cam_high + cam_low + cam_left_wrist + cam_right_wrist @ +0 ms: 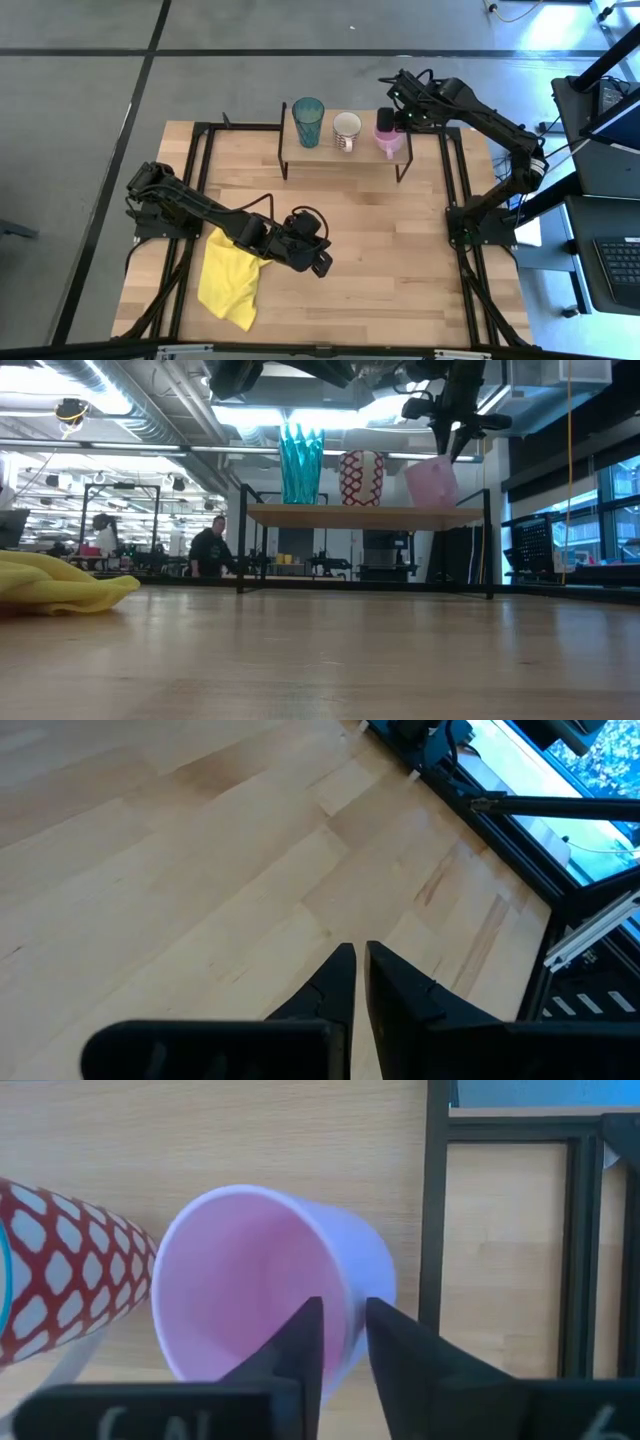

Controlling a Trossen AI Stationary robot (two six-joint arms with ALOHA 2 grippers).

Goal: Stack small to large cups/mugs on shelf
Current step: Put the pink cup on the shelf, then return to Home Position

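The light-wood shelf (330,152) stands at the table's far side. On it, from left to right, stand a teal tumbler (308,120), a cream mug with a red lattice pattern (347,130) and a pink cup (388,142). My right gripper (385,122) is above the pink cup and part open. In the low view the pink cup (432,482) is tilted at the shelf's right end. My left gripper (320,262) is shut and empty over the table's middle, beside the yellow cloth (232,280). My right gripper straddles the pink cup's wall at the rim (347,1292), with one finger (305,1335) inside the cup and the other (390,1335) outside. The fingers come from above, pointing down. The cup is tilted; I cannot tell whether its base touches the shelf board (360,516).
The yellow cloth (60,582) lies crumpled on the table's near left part. Black frame rails (455,200) run along the table's left and right sides. A person (210,545) shows far off in the room behind the table.
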